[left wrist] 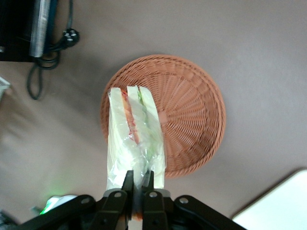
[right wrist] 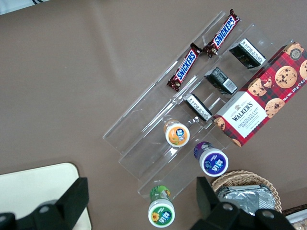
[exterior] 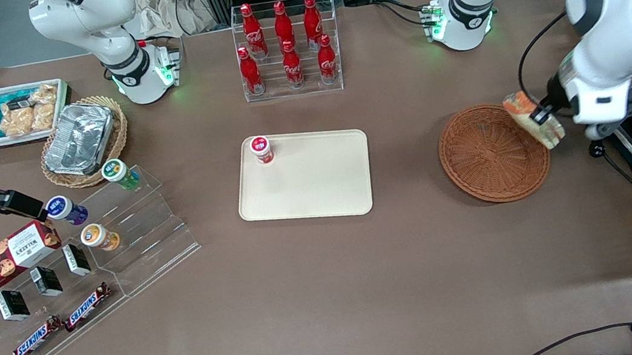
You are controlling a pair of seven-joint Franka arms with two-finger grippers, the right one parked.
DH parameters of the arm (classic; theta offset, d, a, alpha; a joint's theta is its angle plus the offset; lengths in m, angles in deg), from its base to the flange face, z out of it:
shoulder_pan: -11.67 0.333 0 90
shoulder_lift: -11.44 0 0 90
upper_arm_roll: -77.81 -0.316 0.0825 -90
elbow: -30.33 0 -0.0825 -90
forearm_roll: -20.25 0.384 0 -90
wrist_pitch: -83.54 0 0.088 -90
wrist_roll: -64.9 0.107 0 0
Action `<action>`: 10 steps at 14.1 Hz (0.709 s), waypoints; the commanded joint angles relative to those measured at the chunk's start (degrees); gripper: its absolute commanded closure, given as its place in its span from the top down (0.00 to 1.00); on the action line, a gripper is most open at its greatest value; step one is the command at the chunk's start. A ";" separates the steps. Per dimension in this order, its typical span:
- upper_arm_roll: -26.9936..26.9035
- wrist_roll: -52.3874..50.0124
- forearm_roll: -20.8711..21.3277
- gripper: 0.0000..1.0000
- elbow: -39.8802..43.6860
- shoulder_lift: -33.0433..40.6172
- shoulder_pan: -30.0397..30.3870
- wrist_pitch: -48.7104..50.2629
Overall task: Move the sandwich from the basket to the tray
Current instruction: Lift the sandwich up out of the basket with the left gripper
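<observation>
A brown tabletop point(exterior: 330, 285) carries everything. Near its middle lies the cream tray point(exterior: 317, 186), flat on the surface. Toward the working arm's end sits the round reddish-brown basket point(exterior: 487, 158), well apart from the tray. The tool point(exterior: 541, 113) hangs above the basket's rim, clamped on the sandwich point(exterior: 531, 118), which touches nothing below. Farther from the front camera than the tray stands a clear rack of red bottles point(exterior: 286, 47). Toward the parked arm's end rest a clear stepped stand point(exterior: 133, 226) with snacks, a lighter wicker basket point(exterior: 84, 144) holding a foil container, and a white bin point(exterior: 14, 113) of snacks.
</observation>
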 commanded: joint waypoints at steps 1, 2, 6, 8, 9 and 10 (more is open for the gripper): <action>-0.15 5.84 -1.15 0.00 9.45 -0.98 0.36 10.37; -0.15 6.90 -2.11 0.00 11.30 -0.90 0.54 12.14; 0.20 8.41 -3.44 0.00 12.29 -0.81 0.37 12.78; 0.38 8.41 -3.88 0.00 12.29 -0.89 -0.16 12.78; 0.81 8.41 -4.31 0.00 12.20 -1.07 -0.42 12.78; 2.04 7.97 -4.49 0.00 12.20 -1.16 -0.69 12.69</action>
